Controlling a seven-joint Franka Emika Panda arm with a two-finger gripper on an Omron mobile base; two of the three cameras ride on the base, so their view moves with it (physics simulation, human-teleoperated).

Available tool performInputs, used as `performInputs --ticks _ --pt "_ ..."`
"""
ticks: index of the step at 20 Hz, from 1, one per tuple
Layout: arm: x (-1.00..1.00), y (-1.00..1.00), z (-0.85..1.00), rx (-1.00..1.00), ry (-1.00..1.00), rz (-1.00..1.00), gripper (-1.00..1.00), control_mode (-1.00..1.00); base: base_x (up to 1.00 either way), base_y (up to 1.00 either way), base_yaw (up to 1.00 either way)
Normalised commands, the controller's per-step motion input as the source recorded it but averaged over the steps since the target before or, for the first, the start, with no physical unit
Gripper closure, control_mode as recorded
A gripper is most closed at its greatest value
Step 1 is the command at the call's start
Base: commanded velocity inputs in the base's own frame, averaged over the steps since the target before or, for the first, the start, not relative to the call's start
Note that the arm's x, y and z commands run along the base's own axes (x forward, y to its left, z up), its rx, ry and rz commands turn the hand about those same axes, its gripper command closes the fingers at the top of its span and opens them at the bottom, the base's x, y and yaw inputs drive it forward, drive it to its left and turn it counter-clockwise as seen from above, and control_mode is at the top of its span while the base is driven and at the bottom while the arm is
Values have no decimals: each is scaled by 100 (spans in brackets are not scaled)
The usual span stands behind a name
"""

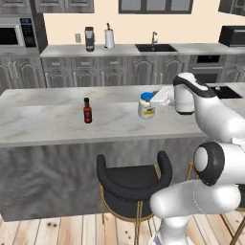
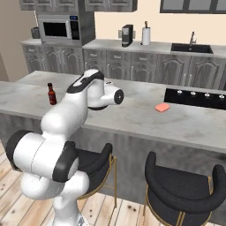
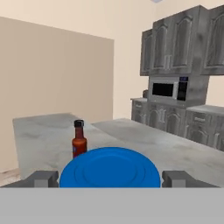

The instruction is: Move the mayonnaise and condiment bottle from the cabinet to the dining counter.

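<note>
While the end effector (image 1: pixel 154 101) stood wide apart around one jar (image 1: pixel 147 105), one red bottle (image 1: pixel 87 111) and one pink sponge (image 2: pixel 162 107) sat on the worktop (image 1: pixel 48 119).

No writing can be read anywhere. The short whitish mayonnaise jar (image 1: pixel 147 108) has a yellow-blue label too blurred to read. The slim dark red condiment bottle (image 1: pixel 87 111) has a label equally illegible.

Mayo jar (image 3: pixel 110 168) – body in view below lid; labels too small to read.
</note>
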Motion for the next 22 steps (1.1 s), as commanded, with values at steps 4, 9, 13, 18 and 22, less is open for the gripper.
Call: performInputs --ticks 4,9,13,18,22 --pt "64 0 -43 0 0 3 100 -100 0 0 0" --pt "63 0 -45 0 0 3 100 -100 0 0 0" --pt "57 0 -48 0 0 4 100 -100 0 0 0" --pt "56 0 -51 0 0 4 100 -100 0 0 0" --pt "43 0 -46 0 0 5 100 -100 0 0 0"
